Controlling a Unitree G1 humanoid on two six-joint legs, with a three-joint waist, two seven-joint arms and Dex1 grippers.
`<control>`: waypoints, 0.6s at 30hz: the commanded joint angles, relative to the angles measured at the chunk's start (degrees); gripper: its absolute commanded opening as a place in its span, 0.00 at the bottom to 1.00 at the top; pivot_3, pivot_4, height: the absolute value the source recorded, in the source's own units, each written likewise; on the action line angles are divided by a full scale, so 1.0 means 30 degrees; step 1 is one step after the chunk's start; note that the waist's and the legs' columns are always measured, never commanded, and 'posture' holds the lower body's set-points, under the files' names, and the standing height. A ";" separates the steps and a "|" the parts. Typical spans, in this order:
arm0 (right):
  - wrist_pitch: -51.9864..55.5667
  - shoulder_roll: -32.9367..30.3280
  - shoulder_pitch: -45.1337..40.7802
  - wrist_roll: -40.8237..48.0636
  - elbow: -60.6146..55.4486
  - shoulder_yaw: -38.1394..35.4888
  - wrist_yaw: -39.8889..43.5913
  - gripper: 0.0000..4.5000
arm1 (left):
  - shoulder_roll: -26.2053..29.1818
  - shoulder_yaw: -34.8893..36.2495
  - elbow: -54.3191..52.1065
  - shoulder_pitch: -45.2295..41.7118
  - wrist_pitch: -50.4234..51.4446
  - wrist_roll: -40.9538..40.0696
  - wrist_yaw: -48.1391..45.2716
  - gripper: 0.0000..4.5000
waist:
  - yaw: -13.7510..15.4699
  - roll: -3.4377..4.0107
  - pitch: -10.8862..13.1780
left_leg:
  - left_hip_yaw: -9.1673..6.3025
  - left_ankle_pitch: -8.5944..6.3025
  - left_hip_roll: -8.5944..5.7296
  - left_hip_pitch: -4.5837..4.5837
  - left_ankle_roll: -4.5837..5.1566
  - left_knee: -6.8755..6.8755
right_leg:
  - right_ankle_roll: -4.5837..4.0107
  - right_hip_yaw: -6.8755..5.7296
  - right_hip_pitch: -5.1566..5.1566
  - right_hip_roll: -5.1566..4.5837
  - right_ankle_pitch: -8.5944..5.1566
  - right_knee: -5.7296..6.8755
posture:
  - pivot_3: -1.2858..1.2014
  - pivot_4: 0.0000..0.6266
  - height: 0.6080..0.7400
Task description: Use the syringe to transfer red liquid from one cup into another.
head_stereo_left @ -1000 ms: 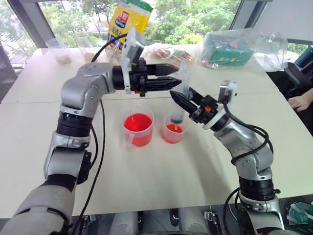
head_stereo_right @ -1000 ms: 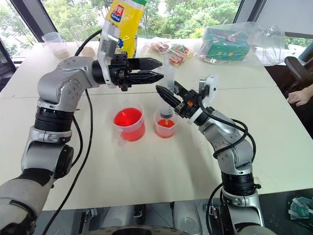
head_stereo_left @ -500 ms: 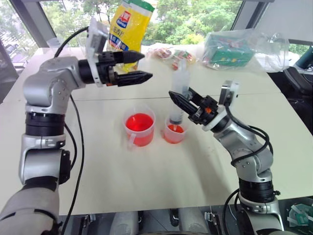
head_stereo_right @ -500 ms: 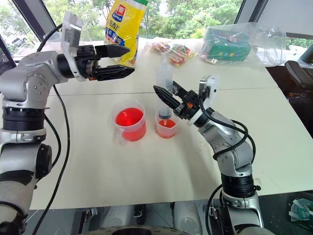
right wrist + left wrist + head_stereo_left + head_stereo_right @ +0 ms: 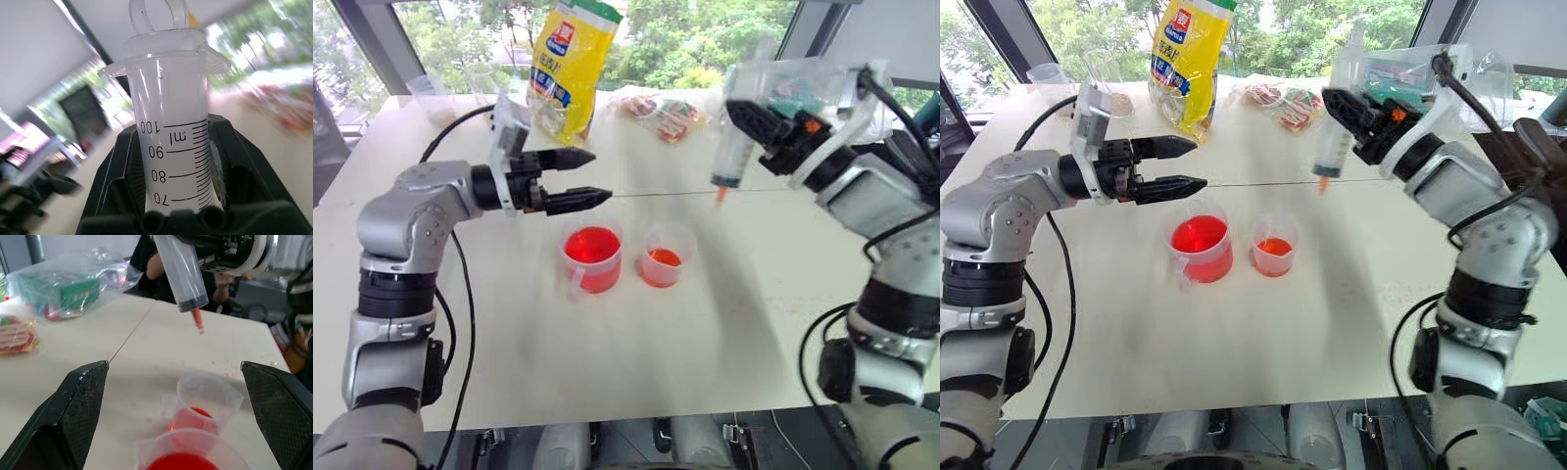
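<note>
The syringe (image 5: 734,152) hangs tilted in the air, beyond and right of both cups, its orange-red tip (image 5: 196,319) pointing down. My right gripper (image 5: 751,115) is shut on its clear barrel (image 5: 172,147), plunger pushed in. The handled cup (image 5: 591,257) with bright red liquid stands mid-table. Right beside it is the small cup (image 5: 665,257), holding a shallow orange-red layer. My left gripper (image 5: 598,175) hovers open above and behind the handled cup, pointing right, with nothing between its fingers (image 5: 80,404).
A yellow bag (image 5: 570,59), snack packets (image 5: 658,110) and a clear plastic bag holding a green box (image 5: 781,96) line the table's far side. Clear cups with beige powder (image 5: 1048,83) stand at the far left. Red droplets speckle the table right of the cups.
My right gripper lifted the syringe out of the small cup, up and to the right. My left gripper drew back left from the syringe's top, sank a little and opened wider.
</note>
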 commanded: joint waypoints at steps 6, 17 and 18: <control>0.4660 -0.2426 0.1654 -0.2316 0.2356 0.2079 0.0634 0.30 | 0.0667 0.0404 -0.2816 0.2041 -0.0090 -0.0321 0.0865 0.99 | -0.0126 0.0000 0.0000 | 0.0022 -0.0008 0.0005 -0.0005 0.0016 -0.0003 | 0.0003 0.0018 -0.0017 0.0021 0.0001 -0.0006 | 0.52 0.24 1.00; 0.2867 -0.2741 0.2403 -0.6888 0.5256 0.4973 0.3893 0.53 | 0.1138 0.0628 -0.4708 0.3498 0.0330 -0.1010 0.1784 1.00 | -0.0010 -0.0012 -0.0009 | 0.0022 -0.0009 0.0000 -0.0005 0.0017 0.0001 | 0.0009 0.0026 -0.0005 0.0034 0.0000 -0.0030 | 0.52 0.24 1.00; 0.2759 -0.2773 0.2389 -0.7095 0.5227 0.5036 0.4162 0.63 | 0.1297 0.0602 -0.4856 0.3624 0.0337 -0.1001 0.1788 1.00 | -0.0014 -0.0012 -0.0009 | 0.0023 -0.0009 -0.0001 -0.0003 0.0017 0.0002 | 0.0010 0.0026 -0.0001 0.0033 0.0001 -0.0034 | 0.52 0.24 1.00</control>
